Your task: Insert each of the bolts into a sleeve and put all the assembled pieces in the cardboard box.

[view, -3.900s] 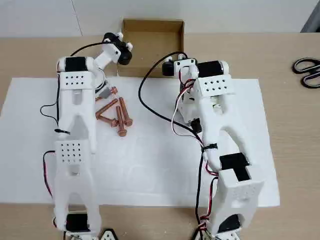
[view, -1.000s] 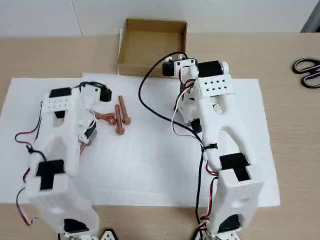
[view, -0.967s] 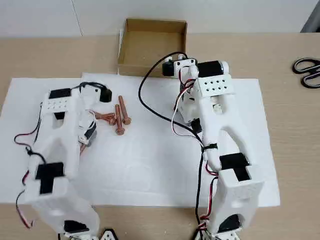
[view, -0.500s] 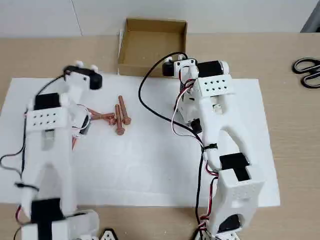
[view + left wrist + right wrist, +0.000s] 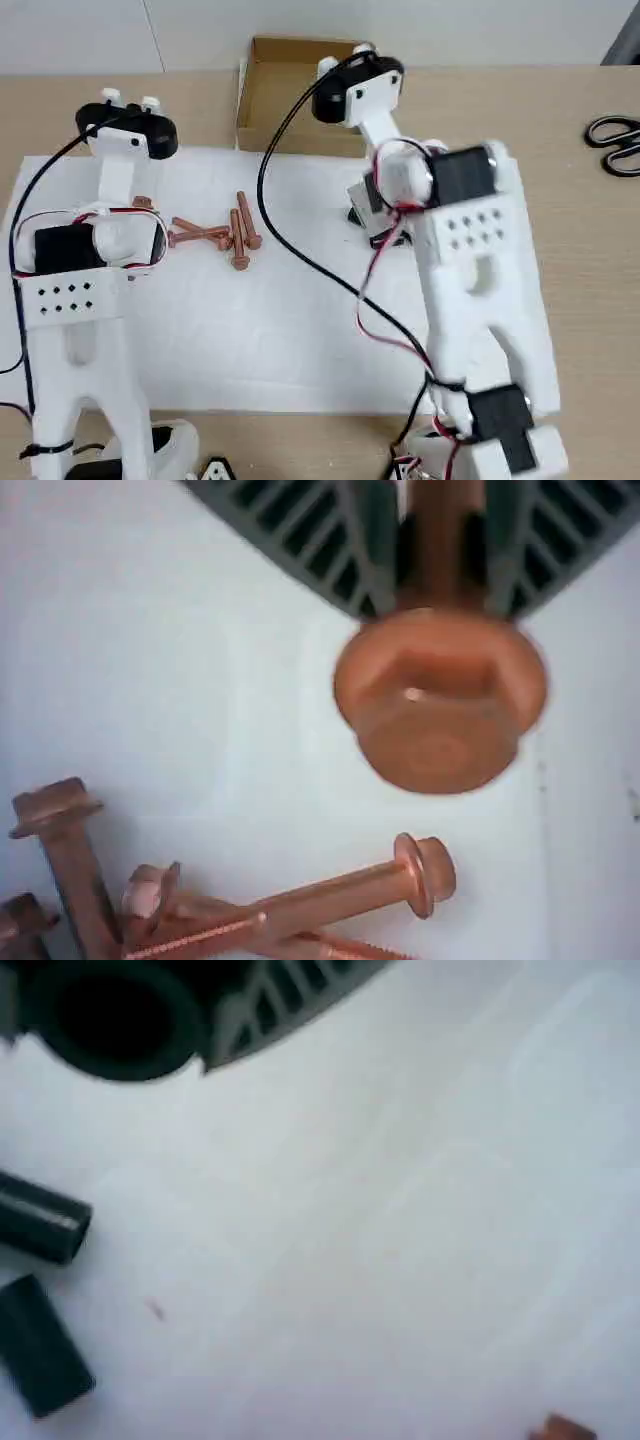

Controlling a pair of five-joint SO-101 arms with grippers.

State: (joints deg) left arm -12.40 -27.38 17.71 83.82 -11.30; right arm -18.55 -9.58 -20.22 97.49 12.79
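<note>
Left wrist view, jaws holding bolt [image 5: 440, 695], open paper [image 5: 150, 680] beyond

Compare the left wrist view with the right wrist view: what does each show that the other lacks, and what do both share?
Left wrist view: a copper bolt clamped between the jaws, head toward the camera, above a heap of loose bolts. Right wrist view: a black sleeve at the jaws, open end toward the camera, and two more sleeves lying apart on the sheet. Both: the white sheet underneath; a copper bit at the right view's edge is probably one of the bolts.
</note>
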